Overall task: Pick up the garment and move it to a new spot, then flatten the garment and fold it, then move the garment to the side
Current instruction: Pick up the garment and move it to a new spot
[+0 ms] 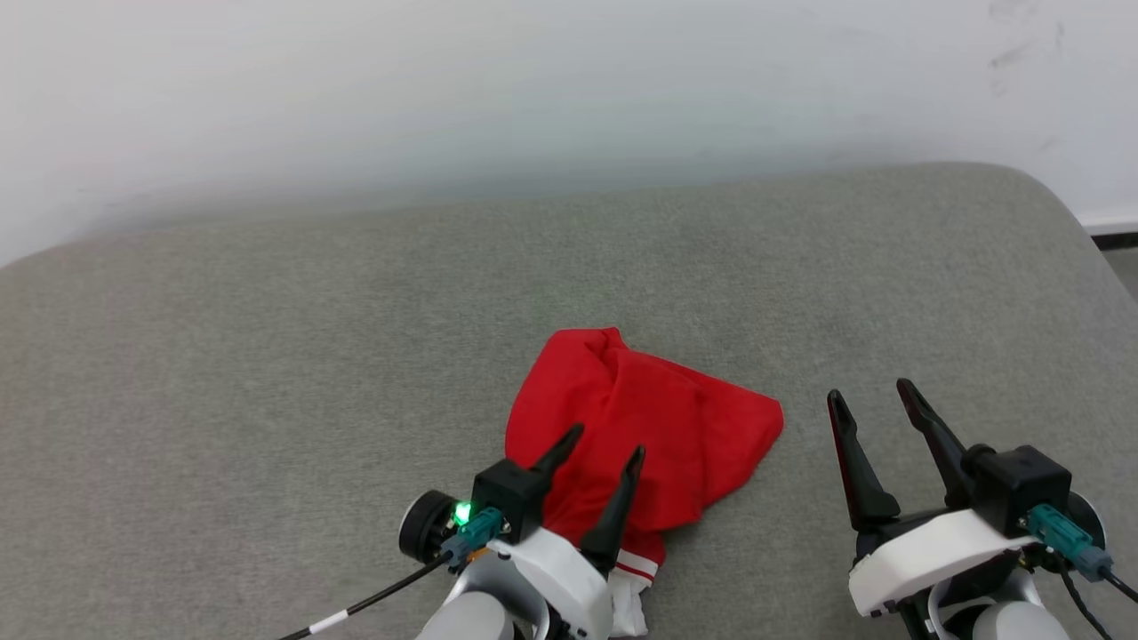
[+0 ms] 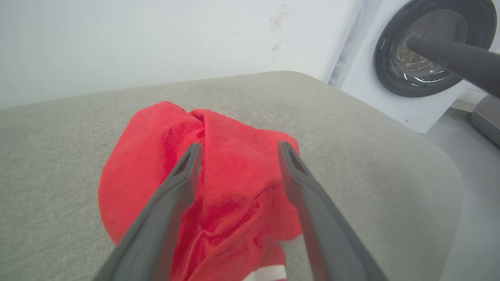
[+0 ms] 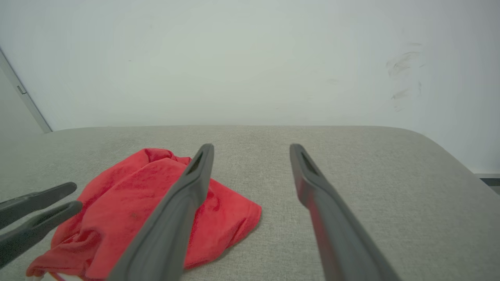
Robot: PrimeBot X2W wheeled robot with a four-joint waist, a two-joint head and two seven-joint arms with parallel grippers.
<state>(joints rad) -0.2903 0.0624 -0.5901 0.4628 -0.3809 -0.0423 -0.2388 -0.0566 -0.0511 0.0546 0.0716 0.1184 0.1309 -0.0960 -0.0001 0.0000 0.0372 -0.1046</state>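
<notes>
A crumpled red thin-fabric shirt [image 1: 640, 427] lies heaped near the front edge of the grey padded surface [image 1: 267, 356]. The left gripper [image 1: 609, 439] hovers over it and the right gripper [image 1: 868, 389] sits alongside, both with jaws apart and empty, seemingly ready to flatten it.

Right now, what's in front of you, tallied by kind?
garment: 1
grippers: 2 (left gripper, right gripper)
pad: 1
washer: 1
total: 5

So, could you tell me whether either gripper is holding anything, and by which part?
Nothing is held: the left gripper stands open over the garment, the right gripper open beside it.
</notes>
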